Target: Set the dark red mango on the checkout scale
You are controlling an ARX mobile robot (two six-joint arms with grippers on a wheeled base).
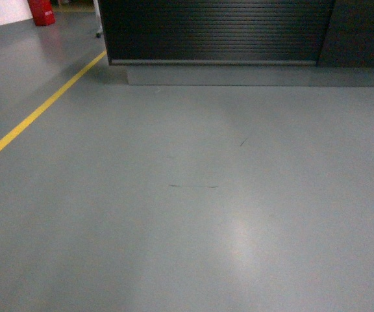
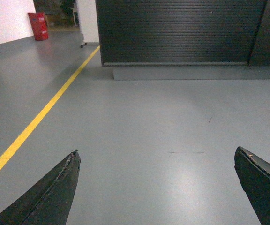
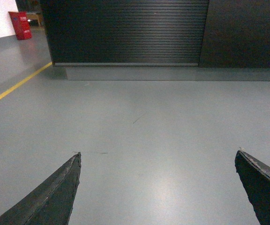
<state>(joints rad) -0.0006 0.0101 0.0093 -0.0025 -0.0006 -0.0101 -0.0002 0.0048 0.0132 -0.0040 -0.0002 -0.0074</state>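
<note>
Checkout (image 1: 216, 29) across the top of the frame, dark ribbed front panel, grey base on the floor

Dim, soft pictures; overhead glare (pale patch) on the floor (image 1: 239, 237).

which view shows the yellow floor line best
The left wrist view: the yellow line runs long and unbroken from the bottom left edge up to the checkout corner. The head view shows a shorter stretch at its left. The right wrist view catches only a short piece.
</note>
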